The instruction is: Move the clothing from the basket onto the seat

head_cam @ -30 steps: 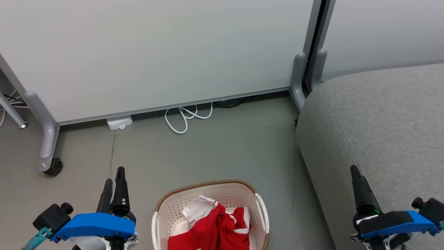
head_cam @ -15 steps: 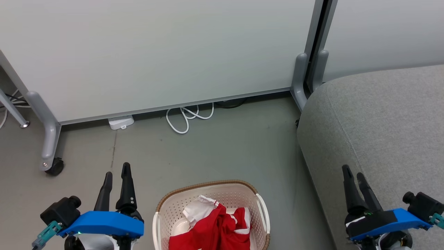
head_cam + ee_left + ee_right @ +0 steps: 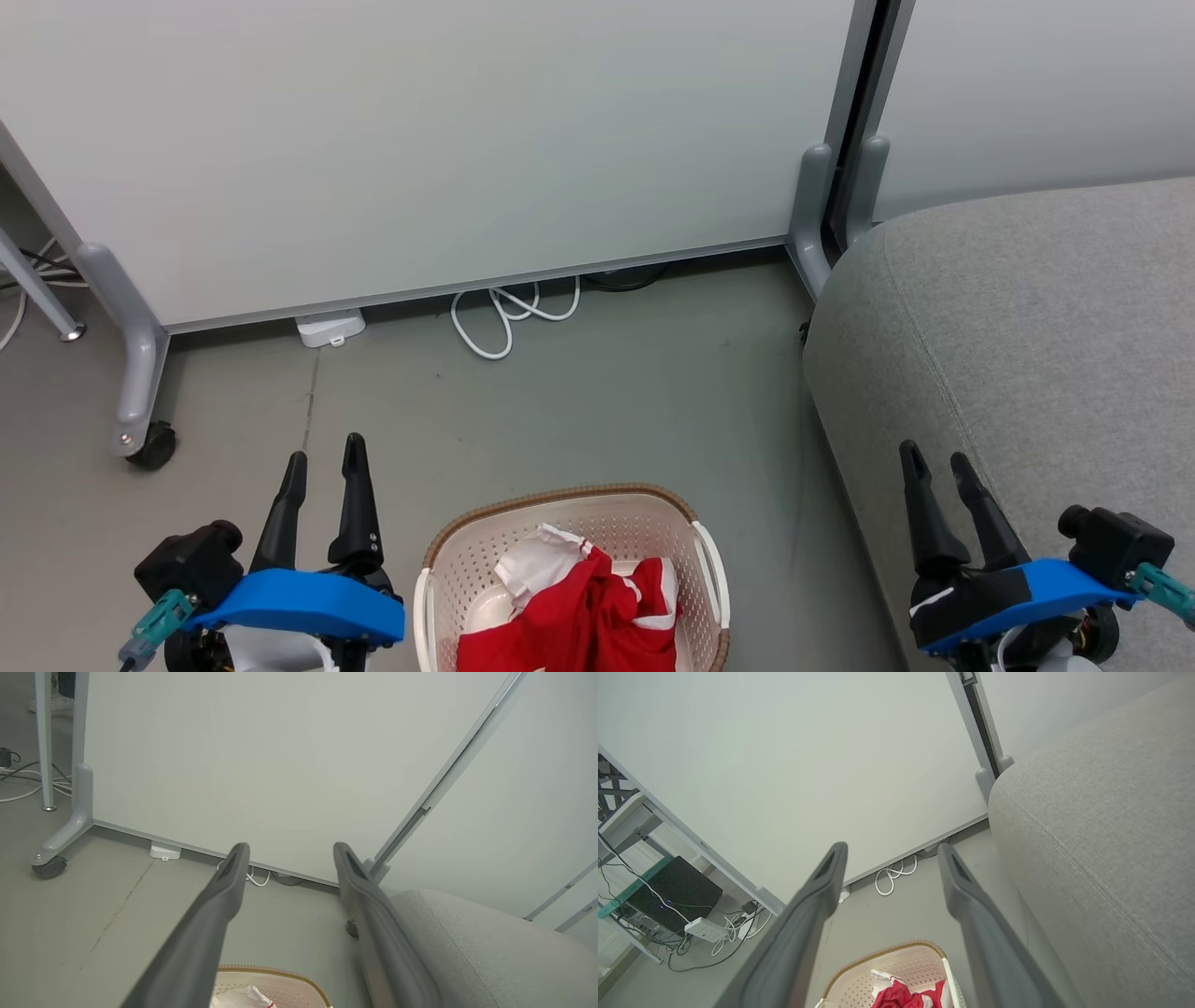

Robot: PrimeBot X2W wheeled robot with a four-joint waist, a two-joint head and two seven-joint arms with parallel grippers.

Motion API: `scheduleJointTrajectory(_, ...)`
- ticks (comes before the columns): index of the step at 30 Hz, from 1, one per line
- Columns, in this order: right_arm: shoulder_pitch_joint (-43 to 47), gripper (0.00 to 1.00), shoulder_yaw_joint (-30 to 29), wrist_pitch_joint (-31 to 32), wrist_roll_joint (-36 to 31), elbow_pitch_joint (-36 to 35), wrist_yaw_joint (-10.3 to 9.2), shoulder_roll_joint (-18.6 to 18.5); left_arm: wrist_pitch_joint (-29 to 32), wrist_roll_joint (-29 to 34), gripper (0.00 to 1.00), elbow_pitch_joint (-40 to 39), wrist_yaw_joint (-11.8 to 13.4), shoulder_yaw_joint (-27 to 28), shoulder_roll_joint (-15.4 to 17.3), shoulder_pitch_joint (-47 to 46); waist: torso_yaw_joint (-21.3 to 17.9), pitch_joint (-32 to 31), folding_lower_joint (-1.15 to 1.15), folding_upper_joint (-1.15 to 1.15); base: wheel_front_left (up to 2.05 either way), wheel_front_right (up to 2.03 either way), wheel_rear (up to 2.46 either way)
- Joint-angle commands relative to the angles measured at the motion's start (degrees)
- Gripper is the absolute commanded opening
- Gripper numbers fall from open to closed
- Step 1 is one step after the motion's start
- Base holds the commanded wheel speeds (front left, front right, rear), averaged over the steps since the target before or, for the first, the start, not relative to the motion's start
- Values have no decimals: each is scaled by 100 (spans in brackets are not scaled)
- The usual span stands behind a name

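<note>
Head view: the basket (image 3: 560, 492) sits on the grey floor at the bottom centre, and the clothing (image 3: 579, 616) lies bunched inside it, red with white trim, as it did a second ago. My left gripper (image 3: 326, 448) hovers left of the basket, and its two dark fingers are parted and empty. A second ago they stood parted too. My right gripper (image 3: 932, 454) hovers right of the basket, in front of the seat's rounded edge. Both of its fingers are now visible and spread, with nothing between them, where one second ago I saw a single dark finger. Both grippers have drifted a little nearer the basket. The seat (image 3: 1027, 327) fills the area right of the basket. A white cable (image 3: 504, 317) loops on the floor beyond the basket, at the foot of a pale partition (image 3: 420, 140).

Left wrist view: my left gripper (image 3: 290, 845) is spread wide and holds nothing. The basket's brown rim (image 3: 271, 970) and a white scrap of clothing (image 3: 243, 996) sit below it.

Right wrist view: my right gripper (image 3: 892, 845) is equally wide and bare. The basket (image 3: 887, 947), with the red clothing (image 3: 901, 994) in it, lies below between the fingers, and the seat (image 3: 1101, 812) is just to its right.
</note>
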Motion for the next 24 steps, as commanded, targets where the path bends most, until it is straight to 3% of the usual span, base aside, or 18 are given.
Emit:
scheduleJointTrajectory(1,-122,100,36,-58,-202,-75,9,-46,-69,199,100,-63,14,-19,40,-82,8,0,0,0,0,0,0)
scheduleJointTrajectory(24,-104,100,147,-207,-1428,-67,11,-56,-370,1199,100,67,-109,-72,-16,-60,59,-19,0,0,0,0,0)
